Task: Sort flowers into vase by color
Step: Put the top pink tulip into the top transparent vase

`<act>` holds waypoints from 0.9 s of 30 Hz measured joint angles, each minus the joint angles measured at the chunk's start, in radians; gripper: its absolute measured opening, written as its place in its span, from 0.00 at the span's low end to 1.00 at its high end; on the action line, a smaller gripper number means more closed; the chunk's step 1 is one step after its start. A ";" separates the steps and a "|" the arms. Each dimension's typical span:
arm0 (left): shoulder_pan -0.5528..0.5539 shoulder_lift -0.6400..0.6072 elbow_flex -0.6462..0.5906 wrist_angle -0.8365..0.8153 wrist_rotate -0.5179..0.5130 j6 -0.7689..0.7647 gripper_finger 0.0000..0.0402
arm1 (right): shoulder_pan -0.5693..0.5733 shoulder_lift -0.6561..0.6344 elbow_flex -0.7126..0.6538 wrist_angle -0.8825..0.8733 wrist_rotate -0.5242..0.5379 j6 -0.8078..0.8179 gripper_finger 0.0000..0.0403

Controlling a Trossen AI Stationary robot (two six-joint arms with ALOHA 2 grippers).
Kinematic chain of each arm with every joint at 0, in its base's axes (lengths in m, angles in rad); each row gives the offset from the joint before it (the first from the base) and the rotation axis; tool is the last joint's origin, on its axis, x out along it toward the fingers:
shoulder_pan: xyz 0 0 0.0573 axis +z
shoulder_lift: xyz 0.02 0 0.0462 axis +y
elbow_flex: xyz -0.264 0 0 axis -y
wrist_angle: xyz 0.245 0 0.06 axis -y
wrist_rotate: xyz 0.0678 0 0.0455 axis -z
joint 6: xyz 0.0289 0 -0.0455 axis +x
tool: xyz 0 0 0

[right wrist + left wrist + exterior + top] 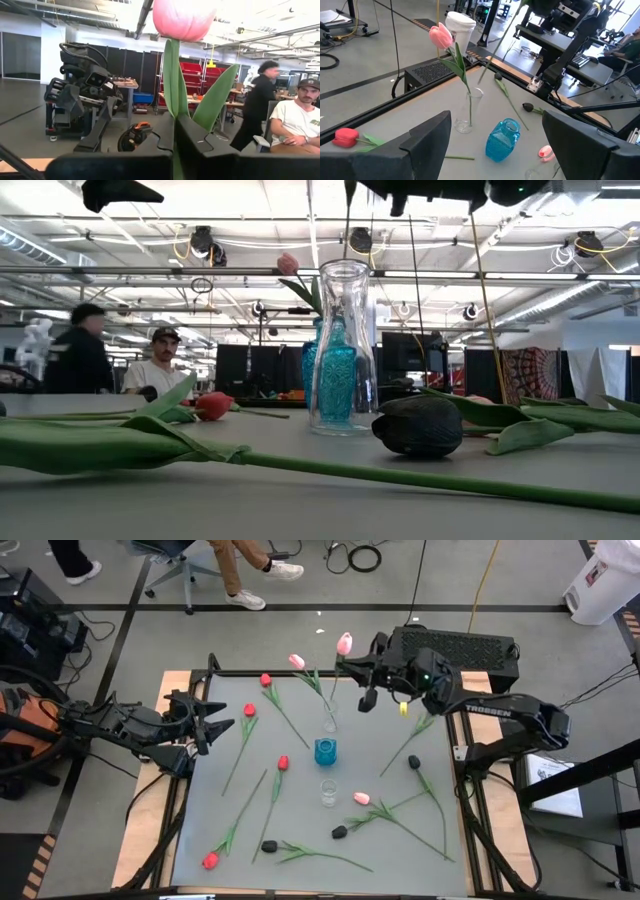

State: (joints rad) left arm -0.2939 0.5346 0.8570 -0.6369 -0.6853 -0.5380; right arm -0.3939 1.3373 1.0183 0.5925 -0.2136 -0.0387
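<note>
Right gripper [362, 680], at twelve o'clock on the table [300, 830], is clamped on a pink tulip [183, 20]. Left gripper [205, 720] at nine o'clock, jaws wide, empty. Other tulips [285, 765] lie scattered across the table.

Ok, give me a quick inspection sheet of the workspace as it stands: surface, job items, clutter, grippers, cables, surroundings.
Surface: grey table, flowers scattered across it.
Job's things: three vases mid-table: tall clear vase holding one pink tulip, blue vase, small clear glass. Red, pink and black tulips lie loose, e.g. black tulip.
Clutter: nothing seen.
Grippers: right gripper shut on a pink tulip, raised near the far edge; left gripper open, waiting at the left edge.
Cables: cables on the floor beyond the table.
Surroundings: two people behind the table.
</note>
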 joint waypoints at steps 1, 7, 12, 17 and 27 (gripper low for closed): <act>0.000 0.000 0.000 0.000 0.000 0.000 0.80 | 0.000 0.006 0.003 0.003 -0.002 0.000 0.00; 0.000 0.000 0.000 0.000 0.000 0.000 0.80 | 0.000 0.032 0.005 0.002 -0.002 0.000 0.00; 0.000 0.000 0.000 0.000 0.000 0.000 0.80 | -0.003 0.042 0.006 -0.008 -0.002 -0.006 0.00; 0.000 0.000 0.000 0.000 0.000 0.000 0.80 | -0.011 0.050 0.006 -0.038 -0.002 -0.012 0.00; 0.000 0.000 0.000 0.000 0.000 0.000 0.80 | -0.011 0.054 0.005 -0.099 -0.002 -0.053 0.00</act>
State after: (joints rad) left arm -0.2939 0.5346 0.8570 -0.6369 -0.6853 -0.5381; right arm -0.4046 1.3915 1.0237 0.4933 -0.2153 -0.0915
